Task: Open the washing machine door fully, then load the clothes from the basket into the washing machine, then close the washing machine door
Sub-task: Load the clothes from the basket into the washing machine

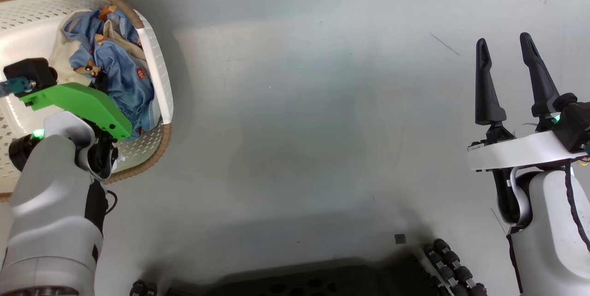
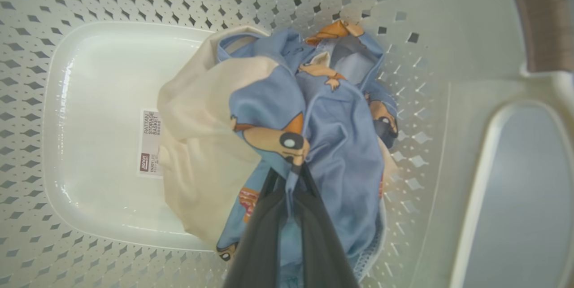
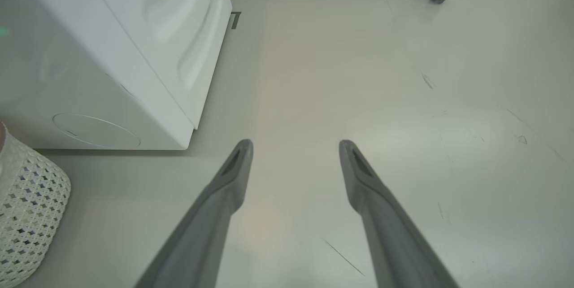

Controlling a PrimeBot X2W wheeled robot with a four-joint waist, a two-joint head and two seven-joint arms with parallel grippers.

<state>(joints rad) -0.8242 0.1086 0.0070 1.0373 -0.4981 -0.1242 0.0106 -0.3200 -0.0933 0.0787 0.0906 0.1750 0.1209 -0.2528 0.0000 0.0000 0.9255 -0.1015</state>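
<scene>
left wrist view: left gripper [image 2: 289, 175] pinches clothes [image 2: 345, 144].

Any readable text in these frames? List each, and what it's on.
"RATTAN STORAGE BASKET": on the sticker on the basket floor, reading sideways in the left wrist view.
The sticker's brown logo and fine print: too small to read.
On the clothes, a red patch: blurred, unreadable.
</scene>
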